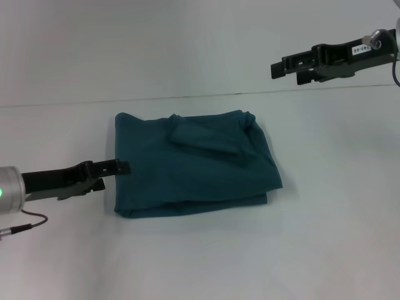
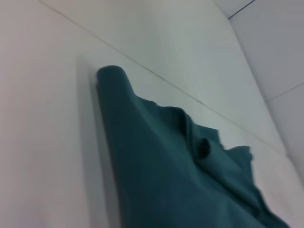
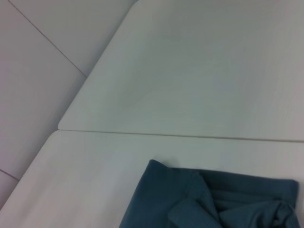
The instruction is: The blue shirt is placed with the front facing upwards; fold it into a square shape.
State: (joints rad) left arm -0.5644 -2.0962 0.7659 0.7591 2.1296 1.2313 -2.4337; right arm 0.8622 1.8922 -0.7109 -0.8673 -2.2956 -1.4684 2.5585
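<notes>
**Q:** Where's the blue shirt (image 1: 194, 165) right now?

**A:** Mid-desk (image 1: 325, 250), already a roughly square bundle, a bit wider than deep. My left pincer (image 1: 123, 167) sits at its left edge, way nearer than the right pincer (image 1: 284, 67), which hangs up high behind it. Neither is clenched.

**Q:** Any readable print?

**A:** Just some digits on the right pincer's white label.

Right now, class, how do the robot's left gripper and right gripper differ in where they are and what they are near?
The left gripper sits low at the blue shirt's left edge; the right gripper hangs raised beyond the shirt's far right corner, clear of the cloth. The left points inward at the fabric; the right points across bare table. Both are black.
</notes>
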